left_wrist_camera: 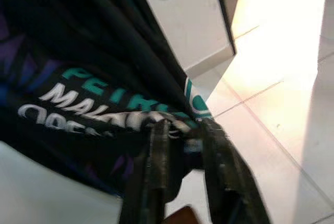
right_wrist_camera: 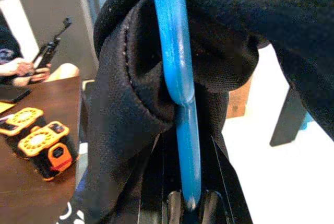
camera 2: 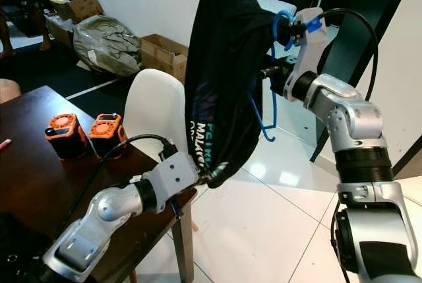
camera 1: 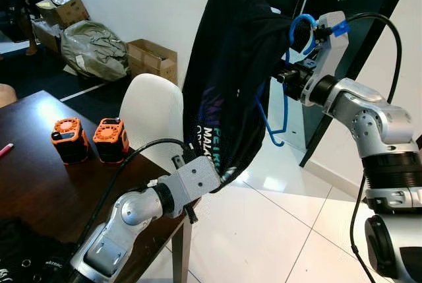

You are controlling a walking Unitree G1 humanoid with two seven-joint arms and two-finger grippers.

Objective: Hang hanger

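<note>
While the right gripper (camera 2: pixel 285 32) is clamped on the blue hanger (right_wrist_camera: pixel 180 78), raised beside the dark doorway, the black jersey (camera 2: pixel 224 78) draped on it hangs bunched and lopsided. The left gripper (left_wrist_camera: pixel 182 145) pinches the jersey's hem just past the wooden table's (camera 1: pixel 39 184) corner. Pulling there could drag the cloth off the hanger, or snag the white chair (camera 1: pixel 151 111).
</note>
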